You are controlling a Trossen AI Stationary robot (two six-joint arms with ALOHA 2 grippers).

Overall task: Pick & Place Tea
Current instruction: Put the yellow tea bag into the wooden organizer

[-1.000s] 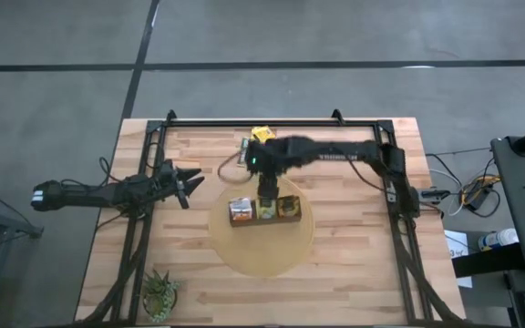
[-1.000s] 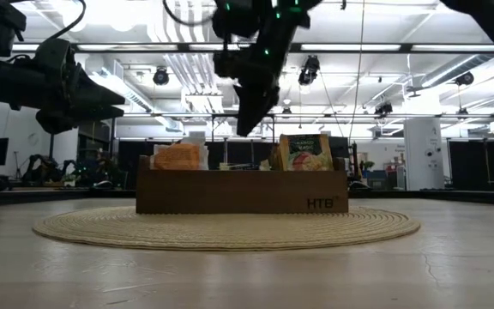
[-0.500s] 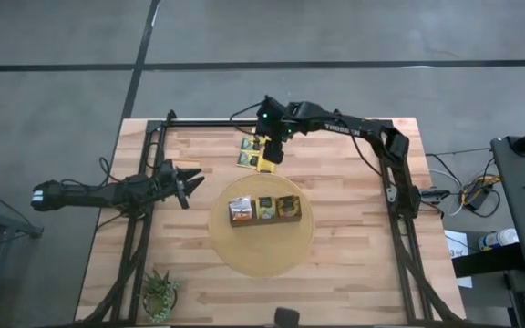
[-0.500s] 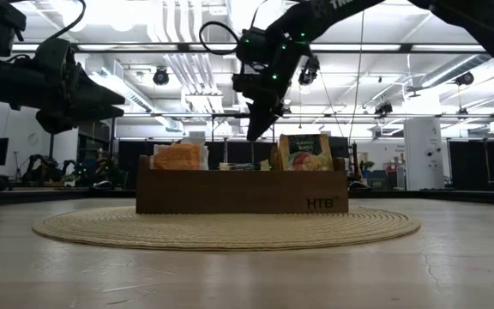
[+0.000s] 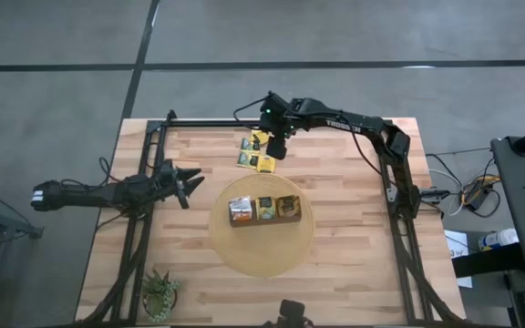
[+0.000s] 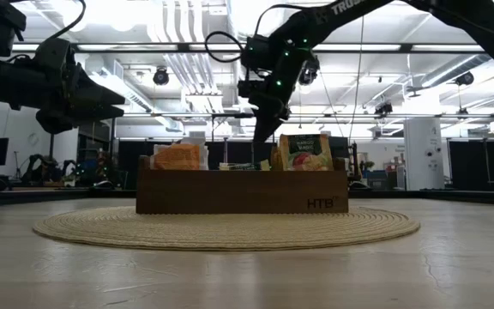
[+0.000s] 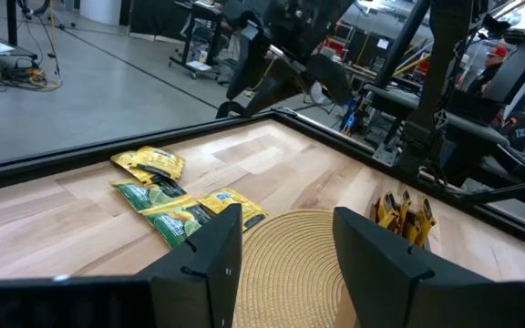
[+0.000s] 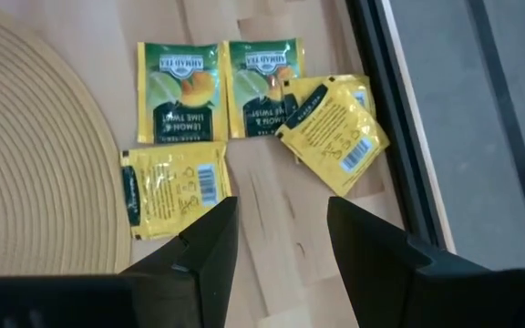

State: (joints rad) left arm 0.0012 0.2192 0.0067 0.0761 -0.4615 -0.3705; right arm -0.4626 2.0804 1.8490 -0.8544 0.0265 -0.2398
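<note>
- Right wrist view: I count about five loose tea sachets (image 8: 235,109) on bare wood beside the mat (image 8: 35,173).
- Box (image 5: 264,210) on the mat already holds sachets.
- Right gripper (image 8: 272,239) hovers above them, released, empty.
- Left gripper (image 5: 190,183) waits apart, released.

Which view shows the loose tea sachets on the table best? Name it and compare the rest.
The right wrist view: the loose tea sachets fill it, labels showing. The left wrist view shows them slanted and farther off, the high view as small patches. The low view hides them.
</note>
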